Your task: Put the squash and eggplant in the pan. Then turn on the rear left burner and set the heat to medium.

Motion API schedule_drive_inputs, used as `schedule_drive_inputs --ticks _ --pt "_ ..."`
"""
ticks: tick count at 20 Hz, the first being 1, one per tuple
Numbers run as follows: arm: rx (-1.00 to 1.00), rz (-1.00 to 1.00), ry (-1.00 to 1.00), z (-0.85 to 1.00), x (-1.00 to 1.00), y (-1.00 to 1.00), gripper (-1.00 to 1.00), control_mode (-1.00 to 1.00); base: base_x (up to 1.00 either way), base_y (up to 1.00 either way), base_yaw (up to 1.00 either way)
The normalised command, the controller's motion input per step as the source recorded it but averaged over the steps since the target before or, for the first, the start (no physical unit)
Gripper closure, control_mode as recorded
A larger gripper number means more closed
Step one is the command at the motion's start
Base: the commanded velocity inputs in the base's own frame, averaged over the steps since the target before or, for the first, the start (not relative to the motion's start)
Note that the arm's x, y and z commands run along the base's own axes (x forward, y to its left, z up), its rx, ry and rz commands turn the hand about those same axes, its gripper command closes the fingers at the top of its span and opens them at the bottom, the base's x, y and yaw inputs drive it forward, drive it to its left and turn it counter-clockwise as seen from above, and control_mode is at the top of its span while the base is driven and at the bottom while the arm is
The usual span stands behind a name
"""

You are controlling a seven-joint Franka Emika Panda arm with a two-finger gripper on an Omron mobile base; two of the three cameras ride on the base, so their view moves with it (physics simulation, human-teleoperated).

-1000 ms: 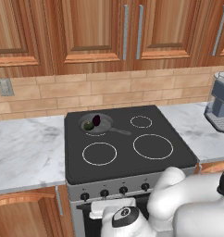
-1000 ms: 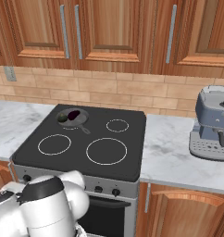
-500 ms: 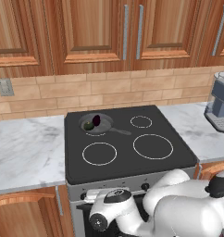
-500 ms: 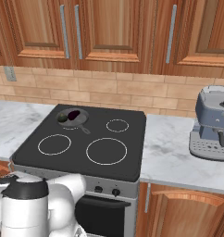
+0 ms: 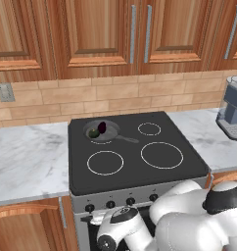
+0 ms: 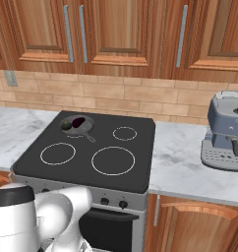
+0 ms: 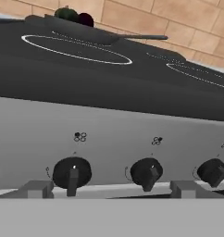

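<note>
Two grey finger tips (image 7: 111, 189) stand wide apart, holding nothing, just before the stove knobs (image 7: 72, 173). Farther back, the squash (image 5: 94, 132) and eggplant (image 5: 102, 127) already lie in the pan (image 5: 108, 137) on the rear left burner. The knob step is in hand; next, it must choose the correct knob.

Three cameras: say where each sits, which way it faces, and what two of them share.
Left base view: behind the arm's left, looking down over the cooktop; white arm lower right.
Right base view: behind its right, same stove; arm lower left.
Hand view: low before the stove front, facing the knobs.
Shared: the pan holding the squash and eggplant, on the rear left burner.
</note>
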Motion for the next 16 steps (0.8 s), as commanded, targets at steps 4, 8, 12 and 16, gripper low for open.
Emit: schedule_drive_inputs --ticks 4,8,12,16 --pt "0.0 0.12 0.0 -0.5 0.12 -0.51 -1.0 -1.0 0.0 0.0 0.0" --pt "0.0 0.1 0.0 -0.18 0.49 -0.57 -1.0 -1.0 0.0 0.0 0.0" --pt "0.0 0.09 0.0 -0.01 0.65 -0.56 -1.0 -1.0 0.0 0.0 0.0" --pt "0.01 0.12 0.0 0.0 0.59 -0.42 -1.0 -1.0 0.0 0.0 0.0"
